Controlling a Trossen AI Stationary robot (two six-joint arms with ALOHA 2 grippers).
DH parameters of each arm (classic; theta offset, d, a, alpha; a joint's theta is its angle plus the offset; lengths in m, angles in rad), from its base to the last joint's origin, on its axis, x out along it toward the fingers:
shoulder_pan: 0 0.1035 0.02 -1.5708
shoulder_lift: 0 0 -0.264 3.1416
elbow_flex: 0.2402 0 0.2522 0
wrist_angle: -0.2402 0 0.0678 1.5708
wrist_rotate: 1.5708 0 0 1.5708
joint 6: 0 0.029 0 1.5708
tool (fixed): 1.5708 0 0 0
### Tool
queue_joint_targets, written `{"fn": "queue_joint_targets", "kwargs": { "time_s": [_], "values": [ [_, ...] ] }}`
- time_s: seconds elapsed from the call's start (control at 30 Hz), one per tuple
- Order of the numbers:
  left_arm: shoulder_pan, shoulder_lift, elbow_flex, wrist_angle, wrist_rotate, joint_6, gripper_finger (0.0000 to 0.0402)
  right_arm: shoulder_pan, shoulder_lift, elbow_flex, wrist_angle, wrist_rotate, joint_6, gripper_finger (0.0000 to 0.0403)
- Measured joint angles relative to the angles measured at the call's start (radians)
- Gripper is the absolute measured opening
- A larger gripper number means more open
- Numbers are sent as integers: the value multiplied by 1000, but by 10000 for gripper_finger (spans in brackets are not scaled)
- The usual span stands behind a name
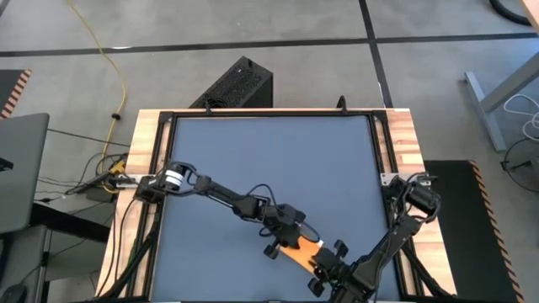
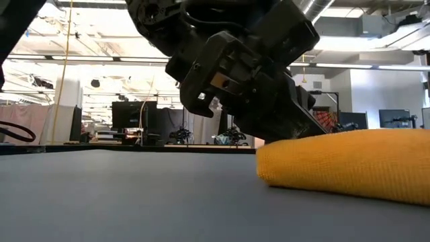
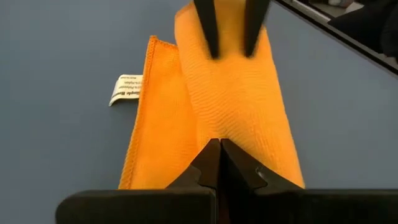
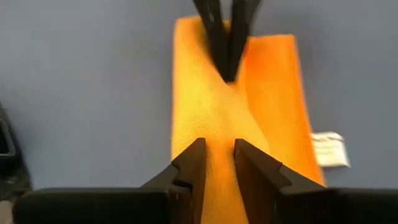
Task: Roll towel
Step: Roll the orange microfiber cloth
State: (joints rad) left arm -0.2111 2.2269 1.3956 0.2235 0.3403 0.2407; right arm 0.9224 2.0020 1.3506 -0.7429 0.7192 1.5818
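The yellow-orange towel (image 1: pixel 301 252) lies on the dark blue tabletop close to its near edge. It is a narrow bundle: a rolled part (image 3: pixel 239 106) beside a flat strip with a hemmed edge (image 3: pixel 144 118) and a white tag (image 3: pixel 126 89). My left gripper (image 3: pixel 219 149) is shut, at the towel's far-left end (image 1: pixel 290 242). My right gripper (image 4: pixel 217 163) stands at the other end (image 1: pixel 320 265), its fingers a little apart, with towel showing in the gap. In the low view the towel (image 2: pixel 349 165) rests flat on the table. My left gripper sets its shut fingertips (image 3: pixel 211 155) on top of the rolled part near its end (image 3: pixel 219 134), slanting down from the table's left. The towel lies on the table beneath them. Whether cloth is caught between the tips I cannot tell. My right gripper slants down over the opposite end (image 4: pixel 217 134); whether its fingers touch the cloth I cannot tell.
Bare blue tabletop (image 1: pixel 269 160) stretches to the far side and the left of the towel. Wooden borders (image 1: pixel 145 160) frame the table. A black box (image 1: pixel 237 84) stands on the floor beyond the far edge. The two grippers face each other closely along the towel.
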Motion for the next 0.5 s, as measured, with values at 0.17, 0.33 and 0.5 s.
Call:
{"fn": "queue_joint_targets", "kwargs": {
  "time_s": [0.17, 0.33, 0.5],
  "values": [
    [21, 0, 0, -5, 30, -18, 0, 8, 29, 1, -5, -19, 45, 107],
    [40, 0, 0, -14, 27, -39, 0, 11, 61, 1, -16, -43, 147, 107],
    [63, -11, -1, -19, 24, -85, 0, 27, 79, 2, -56, 4, 325, 98]
  ]
}}
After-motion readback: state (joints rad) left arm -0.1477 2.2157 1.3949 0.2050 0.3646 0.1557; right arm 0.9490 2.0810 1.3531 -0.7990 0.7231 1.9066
